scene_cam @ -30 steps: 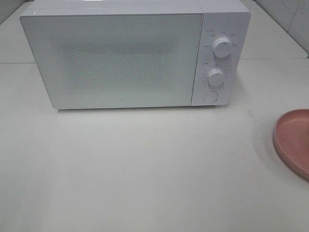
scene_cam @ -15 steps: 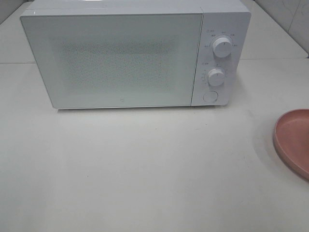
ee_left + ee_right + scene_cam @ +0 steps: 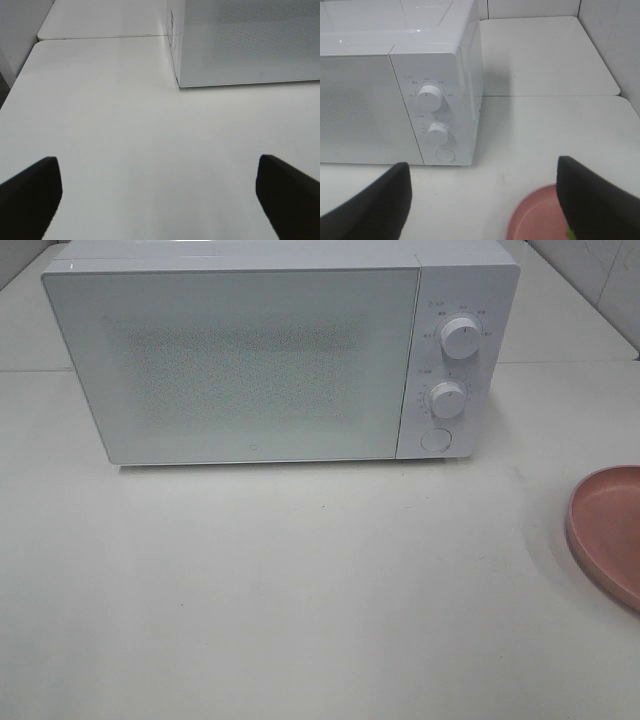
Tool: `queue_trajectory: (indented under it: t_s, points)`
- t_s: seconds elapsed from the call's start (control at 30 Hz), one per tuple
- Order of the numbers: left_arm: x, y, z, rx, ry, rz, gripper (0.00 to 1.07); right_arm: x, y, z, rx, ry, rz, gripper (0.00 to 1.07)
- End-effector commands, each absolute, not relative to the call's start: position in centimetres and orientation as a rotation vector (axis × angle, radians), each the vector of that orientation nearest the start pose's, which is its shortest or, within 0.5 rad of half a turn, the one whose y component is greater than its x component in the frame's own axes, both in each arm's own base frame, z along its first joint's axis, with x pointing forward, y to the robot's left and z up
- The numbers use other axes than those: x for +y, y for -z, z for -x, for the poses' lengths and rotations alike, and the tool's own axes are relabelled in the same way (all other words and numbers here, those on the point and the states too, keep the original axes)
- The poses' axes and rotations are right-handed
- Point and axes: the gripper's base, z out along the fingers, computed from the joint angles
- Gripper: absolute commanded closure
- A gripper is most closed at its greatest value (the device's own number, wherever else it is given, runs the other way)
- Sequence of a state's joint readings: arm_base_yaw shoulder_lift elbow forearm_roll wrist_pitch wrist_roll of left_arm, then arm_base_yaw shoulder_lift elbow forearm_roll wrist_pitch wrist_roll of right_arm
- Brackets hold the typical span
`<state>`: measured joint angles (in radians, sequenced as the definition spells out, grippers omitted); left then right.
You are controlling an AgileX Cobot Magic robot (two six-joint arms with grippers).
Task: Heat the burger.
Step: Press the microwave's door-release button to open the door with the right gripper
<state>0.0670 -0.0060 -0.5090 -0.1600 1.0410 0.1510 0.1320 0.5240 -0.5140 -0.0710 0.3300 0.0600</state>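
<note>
Opening the closed microwave (image 3: 250, 360) is likely coming first, pressing its round button (image 3: 435, 439) squarely. Left fingers (image 3: 30, 200) and right fingers (image 3: 595, 200) are hanging spread, empty; the burger (image 3: 568, 233) is barely peeking by the pink plate (image 3: 605, 530), right frame edge.

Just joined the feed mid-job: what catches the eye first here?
The white microwave dominates, standing at the back of the table with its door closed. A pink plate lies at the table's right edge, partly cut off by the frame. The left hand and right hand are open, empty.
</note>
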Motion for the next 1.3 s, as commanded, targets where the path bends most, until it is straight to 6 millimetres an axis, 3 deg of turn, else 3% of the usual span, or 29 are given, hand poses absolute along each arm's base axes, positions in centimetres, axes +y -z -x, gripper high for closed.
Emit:
queue_trajectory:
  t_s: [0.03,0.27,0.7,1.03,1.3]
  points:
    - [-1.4,-28.2,0.8,1.978,0.063,-0.09,0.09,1.4,-31.8,-12.1,1.805,-0.074,0.105,0.32]
    - [-1.4,-28.2,0.8,1.978,0.063,-0.09,0.09,1.8,-30.8,-14.7,1.822,-0.08,0.114,0.32]
    - [-1.4,-28.2,0.8,1.978,0.063,-0.09,0.09,2.8,-26.3,-19.5,1.726,-0.108,0.149,0.32]
    - [-1.4,-28.2,0.8,1.978,0.063,-0.09,0.09,3.1,-24.2,-21.3,1.688,-0.043,0.228,0.32]
    - [-1.4,-28.2,0.8,1.978,0.063,-0.09,0.09,5.2,-22.0,-21.5,1.682,-0.008,0.269,0.32]
